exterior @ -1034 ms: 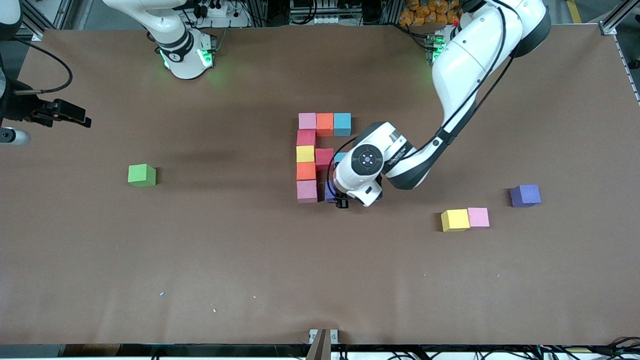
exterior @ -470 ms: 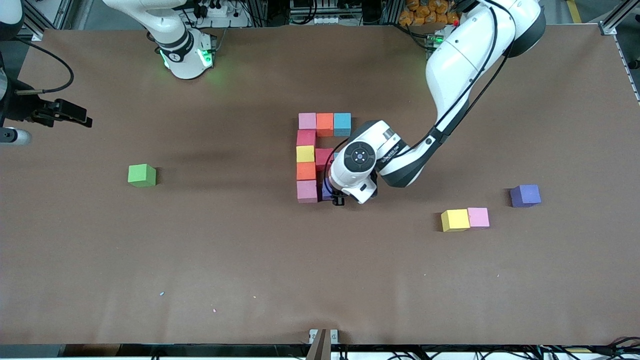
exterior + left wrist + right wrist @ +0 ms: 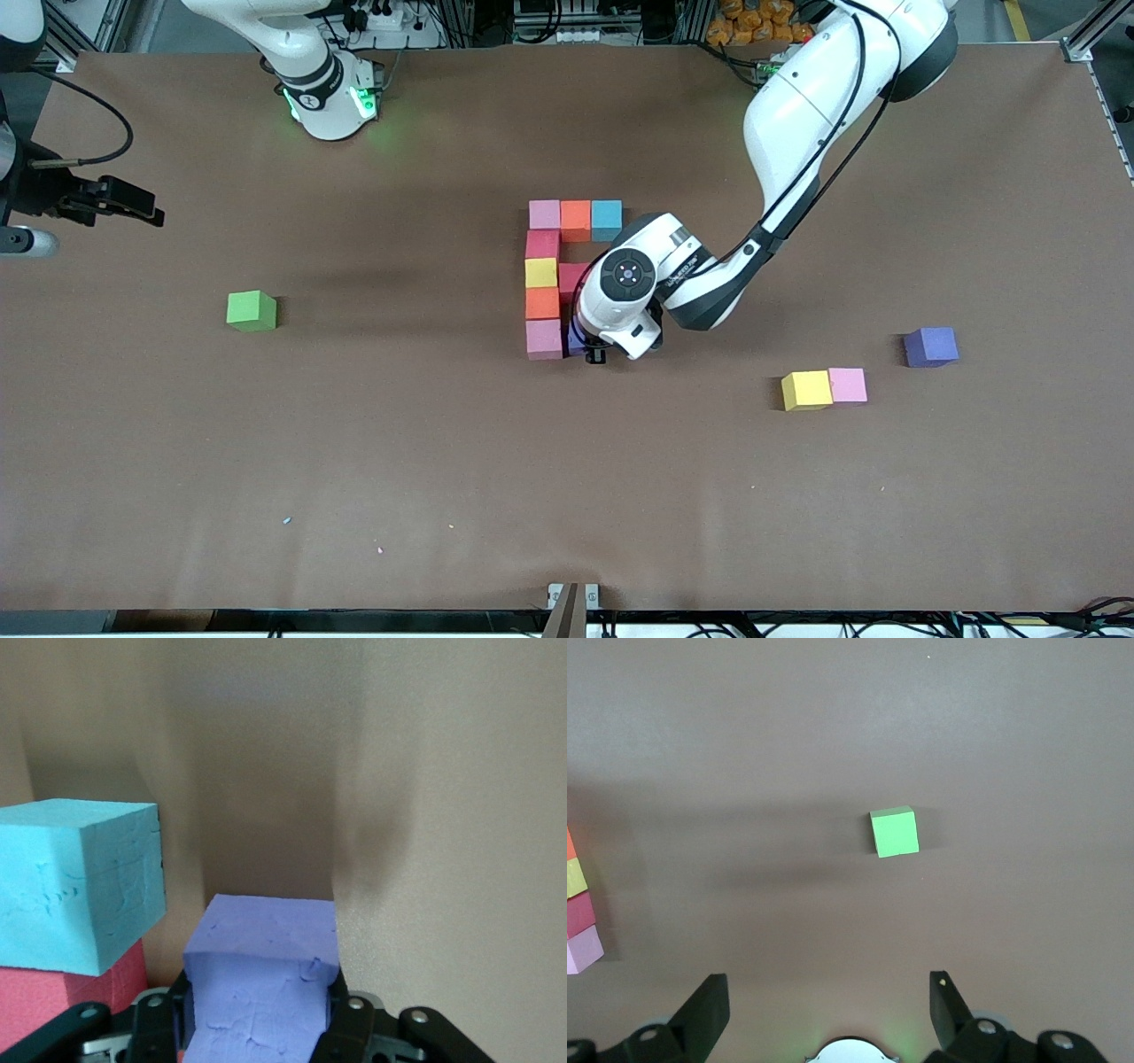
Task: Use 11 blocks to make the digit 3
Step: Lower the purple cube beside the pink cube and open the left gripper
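Purple foam – a dented matte cube [image 3: 263, 979] pinched in the left tool [image 3: 257, 1028] – sits at the bottom middle of the left wrist view; the front view shows only its sliver [image 3: 576, 340] touching the digit 3's [image 3: 558, 275] nearest pink cube [image 3: 544, 339]. Three spare blocks lie toward the left arm's end: yellow [image 3: 806, 390], pink [image 3: 848, 385], purple [image 3: 930, 346]. One green cube [image 3: 894, 831] sits on the brown desk [image 3: 443, 461] under the waiting right tool [image 3: 828, 1010], spread wide.

Place: robotics lab | Evidence: aluminium framing [image 3: 1085, 40], cables [image 3: 549, 18] along frame's top edge; brown table [image 3: 443, 443] filled it.
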{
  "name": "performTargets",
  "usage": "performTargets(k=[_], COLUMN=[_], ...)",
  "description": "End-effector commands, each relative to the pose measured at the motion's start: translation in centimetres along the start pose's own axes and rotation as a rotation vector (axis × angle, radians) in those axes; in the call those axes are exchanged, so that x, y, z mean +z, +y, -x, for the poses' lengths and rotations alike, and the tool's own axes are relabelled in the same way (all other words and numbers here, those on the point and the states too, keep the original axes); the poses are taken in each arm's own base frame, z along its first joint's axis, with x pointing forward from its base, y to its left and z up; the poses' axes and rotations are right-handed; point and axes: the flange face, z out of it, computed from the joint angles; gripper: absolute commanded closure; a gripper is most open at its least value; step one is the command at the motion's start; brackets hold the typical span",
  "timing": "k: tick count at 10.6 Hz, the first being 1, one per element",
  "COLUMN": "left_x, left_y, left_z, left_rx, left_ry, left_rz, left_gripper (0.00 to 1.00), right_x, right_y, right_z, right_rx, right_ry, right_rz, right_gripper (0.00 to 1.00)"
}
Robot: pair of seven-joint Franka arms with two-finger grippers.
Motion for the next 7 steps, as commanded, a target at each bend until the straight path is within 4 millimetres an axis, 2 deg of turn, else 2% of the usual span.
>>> performTargets(k=[1,7], left_x=[0.35,-0.03], left_y=[0.2,0.43], left_z=[0.59,1.08], left_rx=[-0.032,-0.054], left_ry=[-0.025,-0.064], left_rz=[0.007,0.041], left_gripper=[1.0,1.0], right_x=[-0.61,-0.61], right_y=[-0.03,-0.19], right_z=[0.5,0.39], right_rx=[0.01,0.004], right_ry=[0.011,0.011], right_rz=[0.018,0.019], right_gripper=[0.0,0.0])
